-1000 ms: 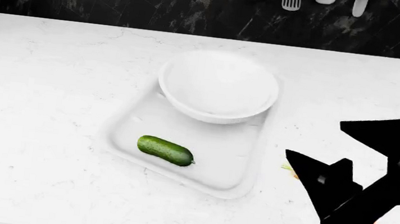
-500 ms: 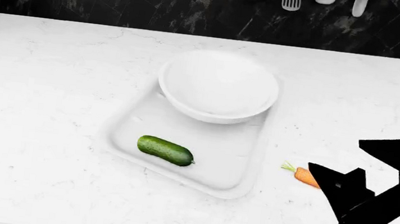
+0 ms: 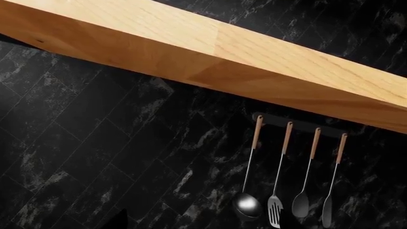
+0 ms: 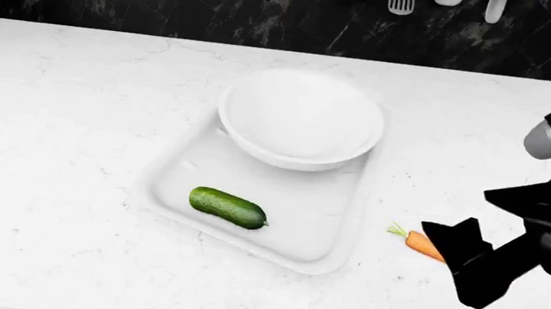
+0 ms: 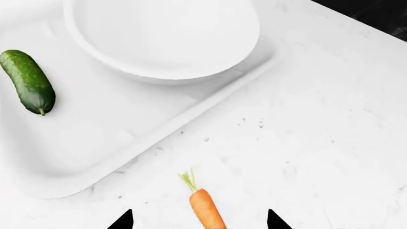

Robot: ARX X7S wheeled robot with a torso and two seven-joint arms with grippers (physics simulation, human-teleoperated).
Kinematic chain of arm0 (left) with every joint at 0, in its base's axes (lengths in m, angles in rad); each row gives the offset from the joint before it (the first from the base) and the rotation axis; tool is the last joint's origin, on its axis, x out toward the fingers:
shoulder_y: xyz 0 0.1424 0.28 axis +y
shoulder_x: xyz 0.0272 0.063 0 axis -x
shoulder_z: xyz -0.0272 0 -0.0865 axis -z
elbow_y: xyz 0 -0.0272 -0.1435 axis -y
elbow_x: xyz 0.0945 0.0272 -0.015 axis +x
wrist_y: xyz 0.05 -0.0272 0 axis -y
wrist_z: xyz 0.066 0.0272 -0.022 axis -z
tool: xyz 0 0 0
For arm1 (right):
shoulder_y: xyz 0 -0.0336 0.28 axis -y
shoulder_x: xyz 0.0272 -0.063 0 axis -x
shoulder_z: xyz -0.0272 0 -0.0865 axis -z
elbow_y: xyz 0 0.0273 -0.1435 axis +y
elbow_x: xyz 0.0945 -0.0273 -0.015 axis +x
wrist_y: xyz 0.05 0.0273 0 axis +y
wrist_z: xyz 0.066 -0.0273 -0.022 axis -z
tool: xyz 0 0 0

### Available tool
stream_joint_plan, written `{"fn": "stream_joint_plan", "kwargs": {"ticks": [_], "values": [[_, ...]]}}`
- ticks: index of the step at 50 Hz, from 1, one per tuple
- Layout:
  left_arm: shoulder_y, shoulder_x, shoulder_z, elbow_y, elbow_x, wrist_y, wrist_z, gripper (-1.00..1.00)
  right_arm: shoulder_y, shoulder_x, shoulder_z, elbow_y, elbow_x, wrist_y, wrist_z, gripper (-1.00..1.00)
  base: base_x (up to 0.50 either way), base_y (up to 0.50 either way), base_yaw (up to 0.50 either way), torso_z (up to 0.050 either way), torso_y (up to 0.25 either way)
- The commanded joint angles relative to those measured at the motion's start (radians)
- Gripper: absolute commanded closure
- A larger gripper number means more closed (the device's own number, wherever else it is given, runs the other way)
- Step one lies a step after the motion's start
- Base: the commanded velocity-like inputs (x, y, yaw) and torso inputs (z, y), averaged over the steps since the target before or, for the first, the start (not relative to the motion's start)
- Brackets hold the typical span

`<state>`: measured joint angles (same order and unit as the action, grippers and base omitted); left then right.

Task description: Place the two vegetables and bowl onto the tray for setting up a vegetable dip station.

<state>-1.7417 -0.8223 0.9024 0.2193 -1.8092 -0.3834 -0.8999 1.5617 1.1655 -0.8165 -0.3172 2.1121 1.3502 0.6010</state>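
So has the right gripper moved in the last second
Yes. The right gripper has pulled back toward the right edge, farther from the tray, uncovering the carrot.

right end effector [image 4: 463, 258] now farther right, carrot [image 4: 421, 243] newly uncovered

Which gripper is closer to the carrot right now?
The right. The right gripper is open right at the carrot, its tips on either side of it in the right wrist view. The left gripper is out of sight, its camera facing the wall of hanging utensils.
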Motion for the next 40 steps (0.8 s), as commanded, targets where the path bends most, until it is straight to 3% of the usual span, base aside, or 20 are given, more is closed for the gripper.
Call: {"fn": "stream_joint_plan", "kwargs": {"ticks": [1,13,24,40], "values": [[0.002,0.003,-0.001,-0.002,0.001,-0.001,0.0,-1.0,-0.001,-0.038,-0.018,0.047,-0.062,0.051,-0.046,-1.0,0.0,0.0,0.0,0.0,0.0],[0.001,0.005,-0.003,-0.004,0.0,-0.005,-0.001,-1.0,-0.011,-0.079,-0.034,0.087,-0.138,0.08,-0.105,-1.0,0.0,0.0,0.0,0.0,0.0],[0.001,0.005,-0.007,0.002,-0.001,-0.006,-0.003,-1.0,-0.06,-0.031,-0.039,0.073,-0.167,0.061,-0.128,-1.0,0.0,0.0,0.0,0.0,0.0],[0.005,0.006,-0.009,0.002,0.003,-0.007,-0.002,-1.0,-0.102,-0.065,-0.058,0.075,-0.239,0.045,-0.178,-1.0,0.0,0.0,0.0,0.0,0.0]]}}
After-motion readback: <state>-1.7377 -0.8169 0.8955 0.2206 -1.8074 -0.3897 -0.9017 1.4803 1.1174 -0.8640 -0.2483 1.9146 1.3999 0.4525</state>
